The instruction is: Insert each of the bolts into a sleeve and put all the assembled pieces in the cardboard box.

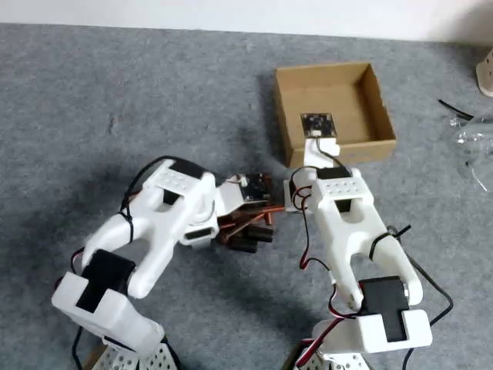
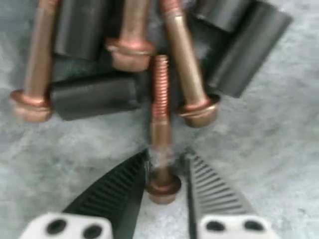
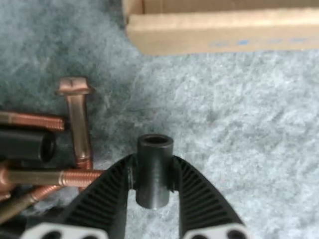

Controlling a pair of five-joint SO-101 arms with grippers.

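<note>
A copper bolt [image 2: 160, 124] sits at the edge of the pile [image 1: 245, 225] of bolts and sleeves on the grey bench [image 1: 115, 100]. The left gripper [image 2: 164, 157] has its jaws closing on the shank near the head. The right gripper [image 3: 153, 162] has its jaws clamped on a black sleeve [image 3: 155, 149] near the cardboard box [image 3: 219, 32].

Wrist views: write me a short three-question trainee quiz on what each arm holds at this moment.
1. True or false: the sleeve in the right jaws already has a bolt through it.
2. The left jaws hold: A) a sleeve; B) a bolt; C) nothing.
3. Fill in: the ___ arm's jaws are nearer the cardboard box.
Key: 1 false; 2 C; 3 right.
</note>
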